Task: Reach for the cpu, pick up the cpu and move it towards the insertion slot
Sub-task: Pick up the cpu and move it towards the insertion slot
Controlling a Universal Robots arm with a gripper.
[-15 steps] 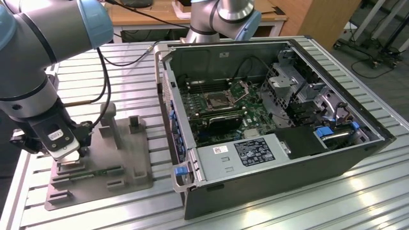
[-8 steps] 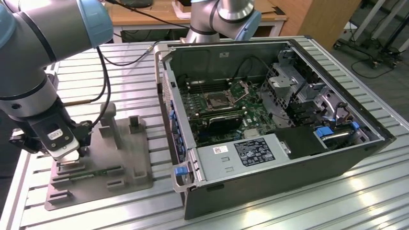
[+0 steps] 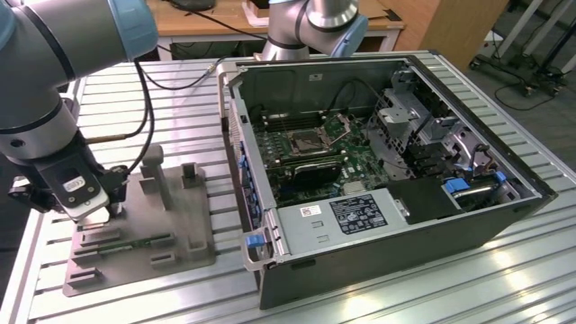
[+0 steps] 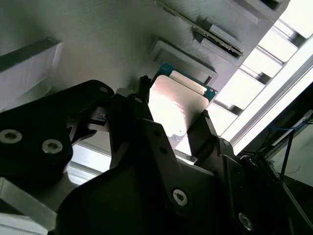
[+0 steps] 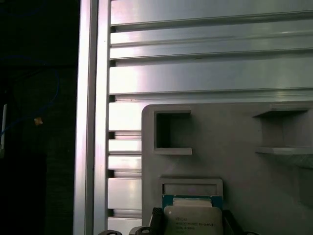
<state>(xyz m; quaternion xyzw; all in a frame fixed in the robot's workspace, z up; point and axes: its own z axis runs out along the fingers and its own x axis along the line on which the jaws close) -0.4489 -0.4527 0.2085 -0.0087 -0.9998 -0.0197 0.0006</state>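
Note:
The cpu (image 4: pixel 177 95) is a flat square chip with a pale metal top and a teal rim. It sits between my gripper's two black fingers (image 4: pixel 143 98), which press on its opposite edges. In the first wrist view the cpu (image 5: pixel 193 221) lies just off a shallow rectangular recess (image 5: pixel 190 187) of the grey fixture. My gripper (image 3: pixel 97 217) hangs low over that fixture (image 3: pixel 153 223) at the exterior view's left. The insertion slot (image 3: pixel 306 142) is a dark square socket with its metal plate hinged up, on the green board inside the open computer case.
A long green memory stick (image 3: pixel 135 241) lies in the fixture, beside upright grey posts (image 3: pixel 151 169). The open case's near wall (image 3: pixel 236 135) stands between the fixture and the board. A black cable (image 3: pixel 148 115) trails from the arm. The ribbed aluminium table's edge (image 5: pixel 90 122) is close by.

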